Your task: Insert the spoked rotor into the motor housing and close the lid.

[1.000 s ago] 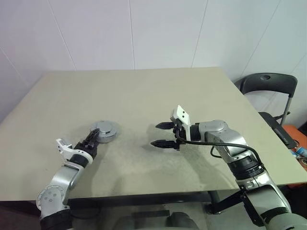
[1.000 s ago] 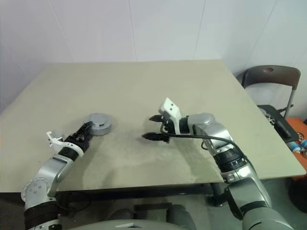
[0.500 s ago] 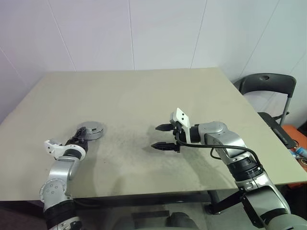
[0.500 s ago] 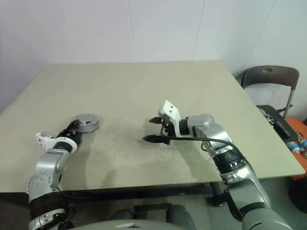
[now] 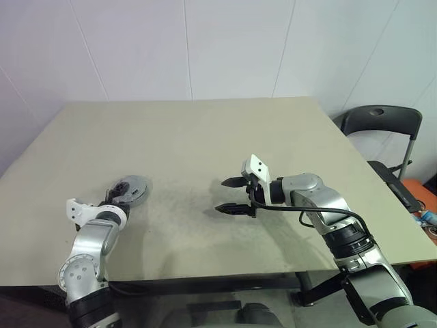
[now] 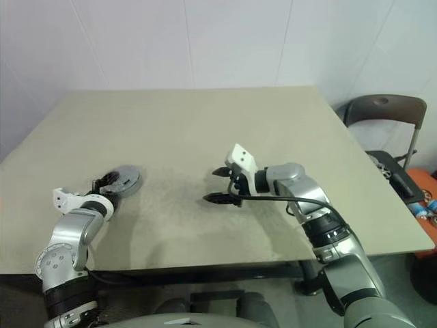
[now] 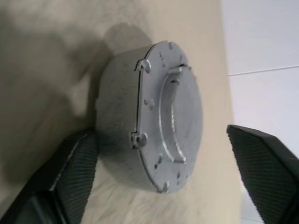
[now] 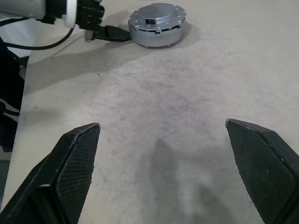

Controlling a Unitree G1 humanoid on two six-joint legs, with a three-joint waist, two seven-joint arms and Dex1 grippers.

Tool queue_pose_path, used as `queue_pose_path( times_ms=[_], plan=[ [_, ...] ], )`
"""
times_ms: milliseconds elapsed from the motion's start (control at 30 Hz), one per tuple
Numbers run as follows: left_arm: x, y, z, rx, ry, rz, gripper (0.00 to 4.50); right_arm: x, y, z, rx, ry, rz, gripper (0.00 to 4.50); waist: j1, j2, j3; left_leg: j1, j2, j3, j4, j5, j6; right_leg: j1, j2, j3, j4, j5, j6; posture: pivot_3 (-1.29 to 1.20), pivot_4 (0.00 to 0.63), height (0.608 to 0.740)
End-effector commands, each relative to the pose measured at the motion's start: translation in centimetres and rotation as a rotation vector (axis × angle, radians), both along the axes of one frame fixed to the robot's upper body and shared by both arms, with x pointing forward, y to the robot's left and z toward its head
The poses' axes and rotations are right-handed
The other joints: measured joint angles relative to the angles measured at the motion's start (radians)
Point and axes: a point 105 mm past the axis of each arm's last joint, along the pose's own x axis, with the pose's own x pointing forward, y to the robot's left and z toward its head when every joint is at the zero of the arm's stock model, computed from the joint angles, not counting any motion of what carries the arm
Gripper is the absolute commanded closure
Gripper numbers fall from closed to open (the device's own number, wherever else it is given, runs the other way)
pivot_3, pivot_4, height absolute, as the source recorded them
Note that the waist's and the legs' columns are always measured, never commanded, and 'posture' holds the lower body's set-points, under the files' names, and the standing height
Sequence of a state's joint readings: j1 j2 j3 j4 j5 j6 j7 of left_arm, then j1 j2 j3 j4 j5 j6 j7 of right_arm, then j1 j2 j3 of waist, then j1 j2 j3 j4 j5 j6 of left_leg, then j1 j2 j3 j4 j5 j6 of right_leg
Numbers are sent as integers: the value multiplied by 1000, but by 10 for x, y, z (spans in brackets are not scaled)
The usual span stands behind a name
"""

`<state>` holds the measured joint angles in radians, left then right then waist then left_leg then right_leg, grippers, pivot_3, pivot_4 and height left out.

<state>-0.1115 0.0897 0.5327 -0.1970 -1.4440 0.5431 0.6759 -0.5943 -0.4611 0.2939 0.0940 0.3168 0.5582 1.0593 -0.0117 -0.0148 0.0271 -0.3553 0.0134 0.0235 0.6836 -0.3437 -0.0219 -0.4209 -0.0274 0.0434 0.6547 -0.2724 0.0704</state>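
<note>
On the tan table (image 5: 205,137), at the left of the head view and a bit below the middle: the motor housing (image 5: 130,189), round and silver-grey, with the lid (image 8: 161,11) closed on top. Lid flat and grey, with small tabs round its edge and a little dark slot. Spoked rotor hidden from sight, so no telling where.

Just beside the housing, toward the lower left of the frame: the left gripper (image 5: 117,193). Black fingers (image 7: 77,168) spread wide, one on each side of the housing, one right up against the metal and the other clear of it. Holding nothing.

Near the middle of the frame, a bit to the right: the right gripper (image 5: 231,195), pointing left. Fingers (image 8: 77,158) as wide as can be, empty, with bare table between them. Well apart from the housing.

At the right edge of the frame: a dark chair (image 5: 382,123) past the table.
</note>
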Motion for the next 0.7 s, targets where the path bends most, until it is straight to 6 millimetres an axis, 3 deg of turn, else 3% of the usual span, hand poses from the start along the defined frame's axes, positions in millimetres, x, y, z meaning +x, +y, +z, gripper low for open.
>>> queue_pose_path(
  times_ms=[33, 200, 333, 533, 700],
  plan=[
    [-7, -17, 10, 48, 7, -57, 56, 3, 0, 9, 16, -41, 3, 0, 0, 0, 0, 0, 0, 0, 0, 0, 0, 0, 0, 0, 0, 0, 0, 0, 0, 740],
    [-16, -45, 16, 139, 8, -181, 56, 3, -2, 7, 16, -42, 0, 0, 3, 0, 0, 0, 0, 0, 0, 0, 0, 1, 0, 0, 0, 0, 0, 0, 0, 740],
    [-16, -75, 29, 325, -51, -387, 56, 5, -4, 6, 26, -40, -15, 0, 0, 0, 0, 1, -2, 0, 0, 0, 0, 1, 2, 0, 0, 0, 0, 0, 0, 740],
    [-14, -95, 36, 484, -139, -604, 56, 12, -16, 1, 25, -47, -70, 0, -1, 1, 0, 1, -3, 0, 0, 1, -1, 2, 4, 0, 1, 0, 0, 0, 0, 740],
    [-10, -103, 47, 799, -267, -803, 56, 17, -33, 0, 88, -63, -145, 0, -2, 1, 0, 1, -3, 0, 0, 1, -1, 2, 4, -1, 0, 0, 0, 0, 0, 740]
  ],
)
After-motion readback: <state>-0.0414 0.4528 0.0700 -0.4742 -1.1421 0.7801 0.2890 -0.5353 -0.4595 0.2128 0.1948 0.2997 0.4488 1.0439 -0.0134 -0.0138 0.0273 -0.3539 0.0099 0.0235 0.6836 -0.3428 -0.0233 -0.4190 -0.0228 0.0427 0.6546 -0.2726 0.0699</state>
